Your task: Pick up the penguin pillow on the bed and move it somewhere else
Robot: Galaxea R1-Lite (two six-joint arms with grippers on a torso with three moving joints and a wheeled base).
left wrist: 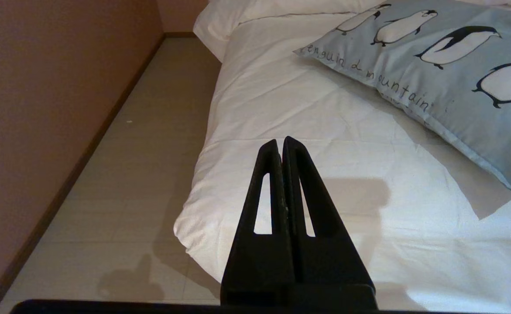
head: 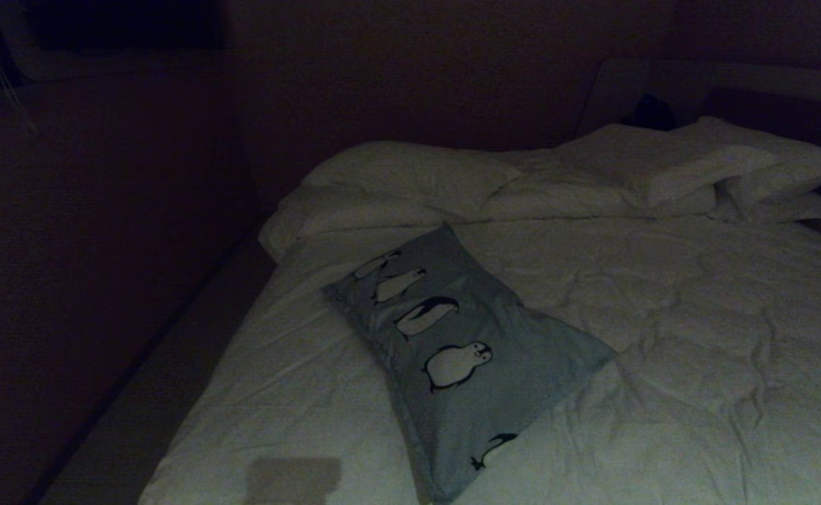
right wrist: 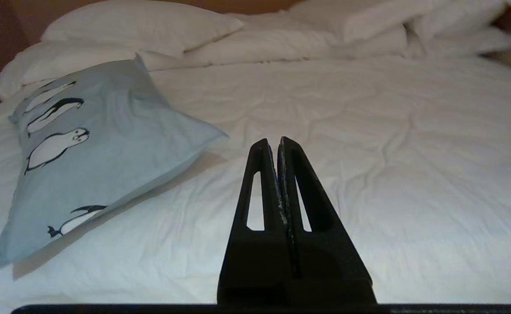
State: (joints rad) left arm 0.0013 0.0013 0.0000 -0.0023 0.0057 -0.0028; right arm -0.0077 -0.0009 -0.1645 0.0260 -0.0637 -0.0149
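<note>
The penguin pillow (head: 452, 351), pale blue-grey with black-and-white penguins, lies flat and slantwise on the near left part of the bed (head: 697, 337). It also shows in the left wrist view (left wrist: 447, 65) with its line of text, and in the right wrist view (right wrist: 85, 161). My left gripper (left wrist: 281, 140) is shut and empty, hovering over the duvet's near left corner, short of the pillow. My right gripper (right wrist: 272, 141) is shut and empty above the bare duvet, beside the pillow's nearer corner and apart from it. Neither arm shows in the head view.
Plain white pillows (head: 578, 175) are piled along the head of the bed. A strip of pale floor (left wrist: 150, 144) runs between the bed's left side and a brown wall (left wrist: 41, 109). Wrinkled duvet spreads wide to the pillow's right (right wrist: 390, 152).
</note>
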